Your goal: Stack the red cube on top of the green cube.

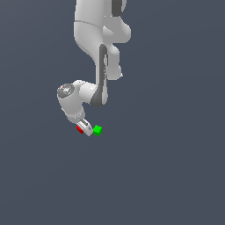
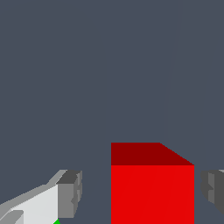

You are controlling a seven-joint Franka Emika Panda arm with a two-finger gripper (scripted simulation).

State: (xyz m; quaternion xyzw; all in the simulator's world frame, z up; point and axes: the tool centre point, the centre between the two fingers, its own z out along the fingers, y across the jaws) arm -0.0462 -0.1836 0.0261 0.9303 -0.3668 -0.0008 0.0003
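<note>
The red cube [image 1: 80,129] lies on the dark grey floor, mostly hidden behind my gripper in the exterior view. In the wrist view the red cube [image 2: 152,192] sits between my two fingers, closer to one of them, with a gap on each side. My gripper [image 1: 86,128] is low at the floor and open around the red cube, not touching it; it also shows in the wrist view [image 2: 141,192]. The green cube [image 1: 97,130] rests on the floor just beside the gripper, toward the exterior view's right. Only a green sliver [image 2: 57,222] of it shows in the wrist view.
The white arm [image 1: 99,52] reaches down from the top of the exterior view. The plain dark grey floor [image 1: 167,176] surrounds the cubes.
</note>
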